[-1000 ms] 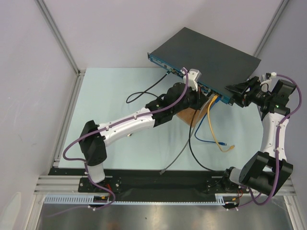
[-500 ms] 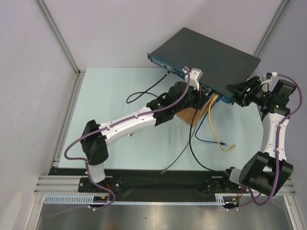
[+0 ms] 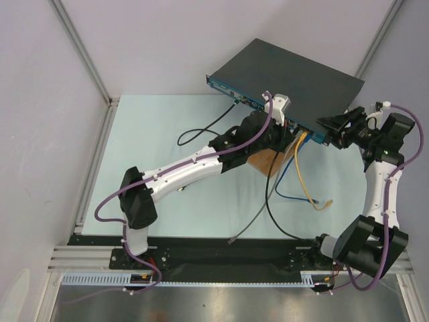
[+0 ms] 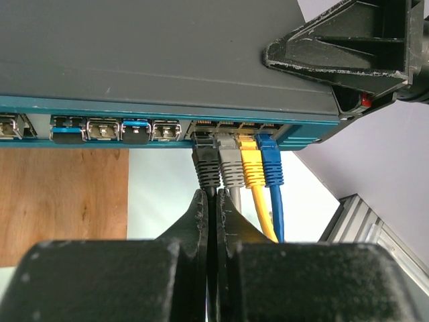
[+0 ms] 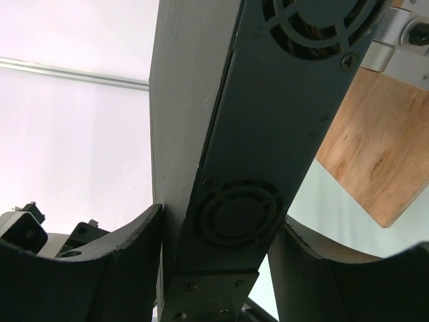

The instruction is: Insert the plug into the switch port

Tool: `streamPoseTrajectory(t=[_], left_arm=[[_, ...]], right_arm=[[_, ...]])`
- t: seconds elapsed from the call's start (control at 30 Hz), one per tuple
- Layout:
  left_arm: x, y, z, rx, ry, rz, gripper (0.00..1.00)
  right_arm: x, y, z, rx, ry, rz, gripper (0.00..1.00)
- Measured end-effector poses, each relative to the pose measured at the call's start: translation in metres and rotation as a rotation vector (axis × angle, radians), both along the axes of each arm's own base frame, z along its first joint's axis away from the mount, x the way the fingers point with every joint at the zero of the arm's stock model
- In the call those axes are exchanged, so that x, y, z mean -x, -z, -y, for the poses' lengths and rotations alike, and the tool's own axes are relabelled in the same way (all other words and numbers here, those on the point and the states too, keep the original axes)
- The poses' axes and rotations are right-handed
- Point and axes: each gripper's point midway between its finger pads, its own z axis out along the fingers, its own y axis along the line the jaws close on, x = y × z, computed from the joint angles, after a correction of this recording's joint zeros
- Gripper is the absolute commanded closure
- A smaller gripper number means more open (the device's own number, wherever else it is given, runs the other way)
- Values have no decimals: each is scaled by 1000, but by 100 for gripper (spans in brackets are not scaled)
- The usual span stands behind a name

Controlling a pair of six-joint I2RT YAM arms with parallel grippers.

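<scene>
At the switch [image 4: 167,60] front, left gripper [image 4: 210,204] pinches black cable [image 4: 212,193] under plug [image 4: 206,164]; right gripper [image 5: 218,231] clamps the switch end.

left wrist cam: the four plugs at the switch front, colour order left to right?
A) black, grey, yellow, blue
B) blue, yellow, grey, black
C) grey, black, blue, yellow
A: along the teal front of the switch, the black plug, grey plug, yellow plug and blue plug stand side by side in that order.
</scene>
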Motion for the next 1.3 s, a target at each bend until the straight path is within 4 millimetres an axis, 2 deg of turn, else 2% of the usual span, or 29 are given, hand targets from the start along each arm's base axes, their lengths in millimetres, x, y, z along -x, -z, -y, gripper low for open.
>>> streamPoseTrajectory(t=[0.53,0.6,0.63,0.73,1.3], left_arm=[[2,2,-2,-5,26,51,99],[2,2,-2,0,26,55,93],[2,2,-2,2,26,57,87],[0,3,-3,4,23,62,80],[-3,16,-3,28,23,71,72]], right_arm=[[2,1,-1,8,-3,-6,100],[2,1,-1,10,-6,-9,100],[2,1,-1,11,-8,-11,100],[3,1,-1,9,-15,-17,100],[7,3,-3,5,-43,-34,100]])
